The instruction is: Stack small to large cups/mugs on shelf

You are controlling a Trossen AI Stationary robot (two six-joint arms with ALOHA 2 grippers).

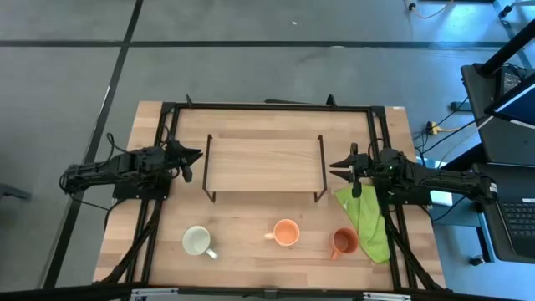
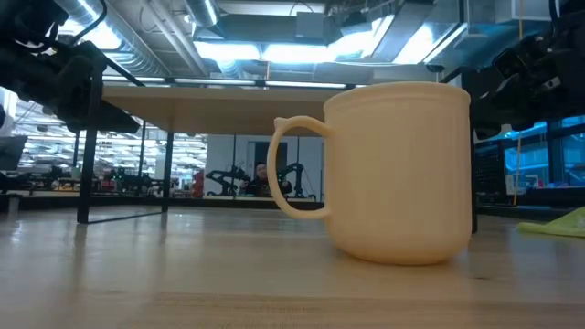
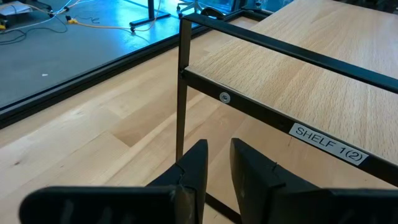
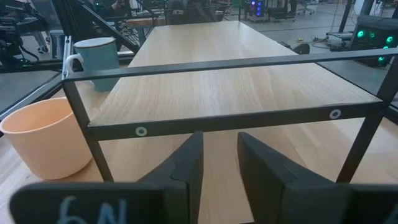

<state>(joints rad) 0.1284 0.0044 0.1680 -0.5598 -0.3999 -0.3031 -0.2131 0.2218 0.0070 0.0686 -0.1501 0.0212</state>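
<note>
A pale wood shelf (image 1: pixel 263 159) on thin black wire legs stands bare — three smooth round mugs sit in a row before it. The left gripper (image 1: pixel 194 155) and right gripper (image 1: pixel 337 168) flank its ends, jaws slightly apart — holding nothing.

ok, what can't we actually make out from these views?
- Low view: light orange mug fills the frame, hiding the other two mugs.
- High view: dark orange-brown mug sits against the lime-green cloth; overlap unclear.
- Right wrist view: teal mug partly behind the shelf frame.

matt wood shelf (image 1: pixel 263 159) (black metal legs)
</note>
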